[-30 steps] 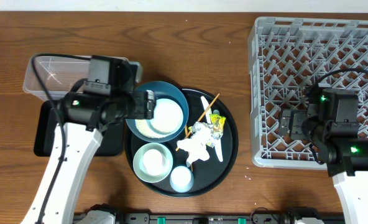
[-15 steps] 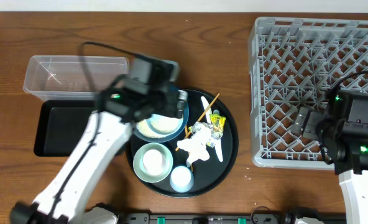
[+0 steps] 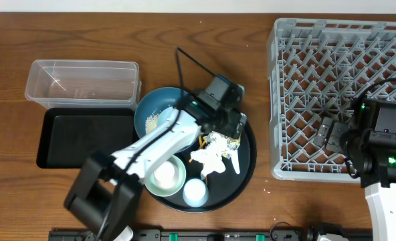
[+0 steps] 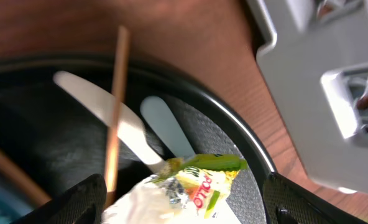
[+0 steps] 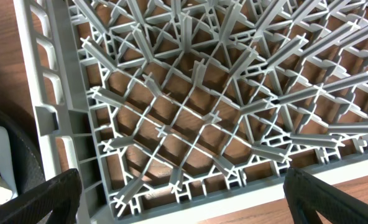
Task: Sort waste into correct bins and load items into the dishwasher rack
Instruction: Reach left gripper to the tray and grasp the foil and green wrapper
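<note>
I read the left claw [image 4: 184, 205] as spread wide above the snack wrapper [image 4: 199, 180] on the round tray [image 4: 249, 143], beside the tissue [image 3: 210, 159]. In the left wrist view the wrapper's long axis runs crosswise, green end toward the rack [image 4: 308, 74]. The right claw [image 5: 190, 199] hangs spread over the rack floor.

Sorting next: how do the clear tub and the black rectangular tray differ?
The tub is see-through with tall walls; the tray is opaque black and shallow. In the overhead view the tub lies above the tray, farther up the picture. Both are rectangular, of similar footprint, with their long sides next to each other.
</note>
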You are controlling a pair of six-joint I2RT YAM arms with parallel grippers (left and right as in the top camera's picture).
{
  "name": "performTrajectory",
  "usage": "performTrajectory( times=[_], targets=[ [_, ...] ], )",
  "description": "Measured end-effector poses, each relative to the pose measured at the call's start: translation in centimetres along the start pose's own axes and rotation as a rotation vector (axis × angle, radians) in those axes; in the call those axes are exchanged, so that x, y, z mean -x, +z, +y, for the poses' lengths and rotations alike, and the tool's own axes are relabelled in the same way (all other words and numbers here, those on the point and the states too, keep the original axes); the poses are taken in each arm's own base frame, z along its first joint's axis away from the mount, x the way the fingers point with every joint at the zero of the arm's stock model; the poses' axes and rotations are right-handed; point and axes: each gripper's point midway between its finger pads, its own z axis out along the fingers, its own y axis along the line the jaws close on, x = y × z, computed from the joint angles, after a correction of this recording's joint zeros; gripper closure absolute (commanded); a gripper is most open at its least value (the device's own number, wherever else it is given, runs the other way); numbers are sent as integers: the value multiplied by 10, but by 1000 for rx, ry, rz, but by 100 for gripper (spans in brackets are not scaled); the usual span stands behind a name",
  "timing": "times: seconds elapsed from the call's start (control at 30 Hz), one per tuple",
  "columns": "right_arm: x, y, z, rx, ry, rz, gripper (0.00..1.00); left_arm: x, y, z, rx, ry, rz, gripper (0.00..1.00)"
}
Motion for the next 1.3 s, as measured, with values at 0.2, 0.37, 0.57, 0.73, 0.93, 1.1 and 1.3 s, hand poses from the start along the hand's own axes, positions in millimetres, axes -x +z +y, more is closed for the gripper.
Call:
performTrajectory(
  times=[0.2,0.37,0.57,0.73,0.93,1.1,1.3],
  targets=[
    [0,0,0,0,0,0,1,-12,24,0,6,6,52,19],
    [0,0,0,0,0,0,1,-16,31,2,10,-10,68,81],
    [0,0,0,0,0,0,1,-12,33,-1,3,-7,52,94],
    [-1,0,0,-1,0,4,1,-10,29,-2,1,-5,42,94],
    [-1,0,0,-1,0,5,1,25,-22,-6,-23,-6,-106,94],
    [-2,0,0,-1,-1,7,1,65,-90,12,-19,-49,-295,94],
    [-2,0,0,-1,-1,7,1,83,-134,55,29,-154,-408,94]
  ],
)
